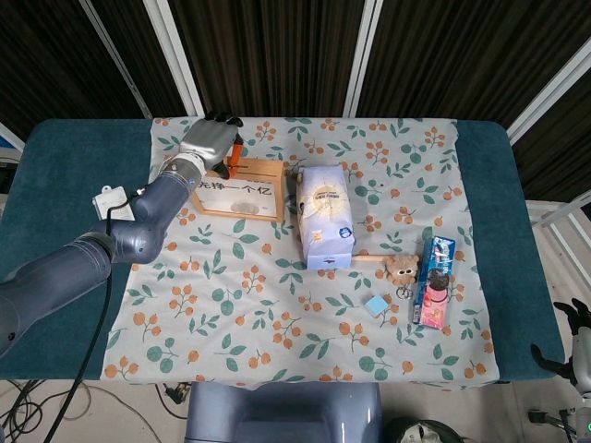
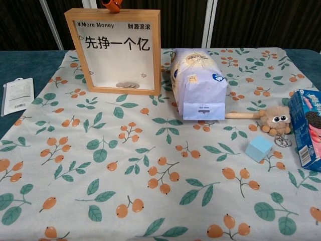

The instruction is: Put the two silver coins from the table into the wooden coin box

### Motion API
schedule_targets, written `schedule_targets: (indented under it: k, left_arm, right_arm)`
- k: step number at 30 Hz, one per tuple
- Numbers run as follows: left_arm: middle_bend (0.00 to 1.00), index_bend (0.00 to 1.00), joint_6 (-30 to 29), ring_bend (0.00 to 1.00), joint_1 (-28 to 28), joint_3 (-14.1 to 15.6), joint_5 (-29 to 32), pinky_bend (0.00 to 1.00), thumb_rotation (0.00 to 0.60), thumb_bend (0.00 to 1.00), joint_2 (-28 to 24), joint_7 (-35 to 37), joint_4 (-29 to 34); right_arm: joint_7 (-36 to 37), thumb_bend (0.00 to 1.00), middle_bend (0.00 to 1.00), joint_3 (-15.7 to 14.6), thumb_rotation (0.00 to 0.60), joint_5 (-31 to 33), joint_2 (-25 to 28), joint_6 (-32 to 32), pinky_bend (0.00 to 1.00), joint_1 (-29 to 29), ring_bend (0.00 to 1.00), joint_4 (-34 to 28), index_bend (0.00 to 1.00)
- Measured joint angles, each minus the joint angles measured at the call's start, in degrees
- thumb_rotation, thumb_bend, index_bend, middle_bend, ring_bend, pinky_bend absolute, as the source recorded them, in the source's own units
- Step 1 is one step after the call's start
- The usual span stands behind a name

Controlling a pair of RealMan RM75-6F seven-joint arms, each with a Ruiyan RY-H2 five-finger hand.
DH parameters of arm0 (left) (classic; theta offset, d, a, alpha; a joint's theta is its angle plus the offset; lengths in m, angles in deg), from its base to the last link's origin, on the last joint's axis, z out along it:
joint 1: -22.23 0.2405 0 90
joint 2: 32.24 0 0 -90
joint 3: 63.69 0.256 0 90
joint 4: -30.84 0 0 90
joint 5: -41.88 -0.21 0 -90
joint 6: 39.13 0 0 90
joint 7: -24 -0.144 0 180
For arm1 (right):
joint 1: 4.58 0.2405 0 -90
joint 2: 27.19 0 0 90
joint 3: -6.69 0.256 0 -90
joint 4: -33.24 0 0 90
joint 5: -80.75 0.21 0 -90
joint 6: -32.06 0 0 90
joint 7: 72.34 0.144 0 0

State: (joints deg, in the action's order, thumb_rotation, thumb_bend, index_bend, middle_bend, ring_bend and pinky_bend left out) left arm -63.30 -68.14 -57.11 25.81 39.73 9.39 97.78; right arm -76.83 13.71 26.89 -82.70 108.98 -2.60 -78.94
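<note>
The wooden coin box [image 1: 238, 189] stands upright at the back left of the table, its glass front [image 2: 114, 50] facing the chest camera. Several silver coins [image 2: 128, 85] lie at the bottom inside it. I see no coin on the cloth. My left hand [image 1: 209, 139] hovers over the box's top edge with its fingers curled down. It holds an orange object right at the top rim. Whether a coin is pinched there is hidden. My right hand [image 1: 574, 343] hangs off the table's right front corner, partly cut off by the frame.
A white bread bag [image 1: 325, 217] lies right of the box. Further right are a fuzzy brown toy [image 1: 400, 268], a small blue cube [image 1: 376, 305] and a blue cookie box [image 1: 435, 279]. A white packet [image 2: 17, 95] lies on the blue table edge at left.
</note>
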Motion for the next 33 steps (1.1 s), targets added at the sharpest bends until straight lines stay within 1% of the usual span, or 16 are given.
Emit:
schedule_targets:
  k: [2, 11, 17, 21, 33]
  left_arm:
    - [0.10, 0.46, 0.0, 0.00, -0.1, 0.1, 0.1, 0.00, 0.600, 0.51, 0.0, -0.1, 0.0]
    - [0.10, 0.45, 0.1, 0.00, -0.2, 0.0, 0.1, 0.00, 0.600, 0.47, 0.1, 0.0, -0.1]
    - [0.10, 0.44, 0.0, 0.00, -0.4, -0.1, 0.0, 0.00, 0.600, 0.47, -0.1, 0.1, 0.2]
    - [0.10, 0.44, 0.0, 0.00, -0.6, 0.0, 0.2, 0.00, 0.600, 0.44, -0.3, 0.0, 0.3]
    - [0.09, 0.42, 0.1, 0.00, -0.8, 0.4, 0.5, 0.00, 0.600, 0.41, 0.0, -0.1, 0.2]
  right_arm:
    - [0.0, 0.37, 0.05, 0.0, 0.600, 0.0, 0.0, 0.0, 0.00, 0.0, 0.04, 0.0, 0.19]
    - [-0.1, 0.37, 0.05, 0.0, 0.600, 0.0, 0.0, 0.0, 0.00, 0.0, 0.04, 0.0, 0.19]
    - [-0.1, 0.37, 0.05, -0.1, 0.600, -0.1, -0.1, -0.1, 0.00, 0.0, 0.04, 0.1, 0.19]
    - [0.0, 0.37, 0.05, -0.1, 0.600, 0.0, 0.0, -0.1, 0.00, 0.0, 0.04, 0.0, 0.19]
    - [0.1, 0.37, 0.05, 0.0, 0.600, 0.1, 0.0, 0.0, 0.00, 0.0, 0.04, 0.0, 0.19]
